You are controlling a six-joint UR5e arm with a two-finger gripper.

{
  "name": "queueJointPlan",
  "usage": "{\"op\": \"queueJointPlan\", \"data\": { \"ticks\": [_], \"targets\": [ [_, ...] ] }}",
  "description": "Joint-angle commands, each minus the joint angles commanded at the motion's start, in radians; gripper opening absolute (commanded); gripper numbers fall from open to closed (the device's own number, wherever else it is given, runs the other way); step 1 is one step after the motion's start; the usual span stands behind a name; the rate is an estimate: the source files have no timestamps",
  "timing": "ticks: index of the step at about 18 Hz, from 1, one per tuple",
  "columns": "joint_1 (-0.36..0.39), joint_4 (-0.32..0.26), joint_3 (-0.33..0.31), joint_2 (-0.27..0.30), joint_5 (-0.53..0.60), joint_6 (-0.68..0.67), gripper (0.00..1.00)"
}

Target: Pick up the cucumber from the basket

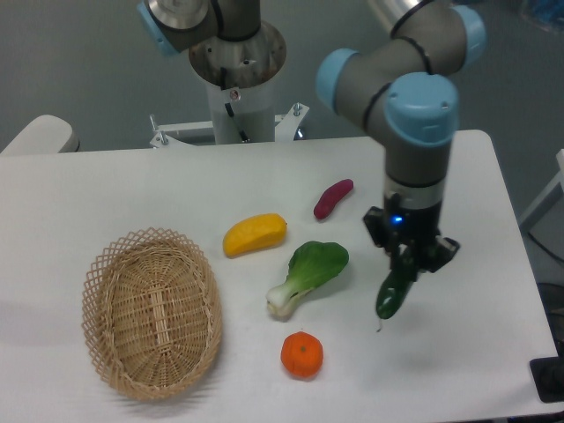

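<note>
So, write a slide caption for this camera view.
Claw holds cucumber above table, basket empty.

One basket (152, 324), one cucumber (393, 293), four other foods.

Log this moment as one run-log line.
hand: shut on cucumber | cucumber: lifted, right of bok choy | basket: empty

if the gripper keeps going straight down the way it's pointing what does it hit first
Probably bare table. The gripper points down, holding the cucumber, whose lower tip would touch first; nothing else appears beneath, though height is unclear.
</note>
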Motion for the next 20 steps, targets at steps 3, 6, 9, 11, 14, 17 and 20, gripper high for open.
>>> {"op": "queueJointPlan", "data": {
  "ticks": [3, 6, 9, 11, 14, 17, 20],
  "targets": [
    [0.041, -0.003, 0.011, -0.006, -0.008, 0.104, 0.32],
    [0.052, -0.002, 0.011, -0.017, -0.012, 0.148, 0.32],
    [0.052, 0.0, 0.014, -0.022, -0.011, 0.148, 0.32],
    [0.054, 0.0, 0.017, -0.023, -0.014, 0.149, 0.32],
    [0.054, -0.002, 0.014, -0.022, -0.011, 0.148, 0.32],
    [0.054, 0.0, 0.012, -0.023, -0.009, 0.149, 0.32],
    [0.052, 0.0, 0.011, -0.023, -0.008, 0.148, 0.32]
  ]
}}
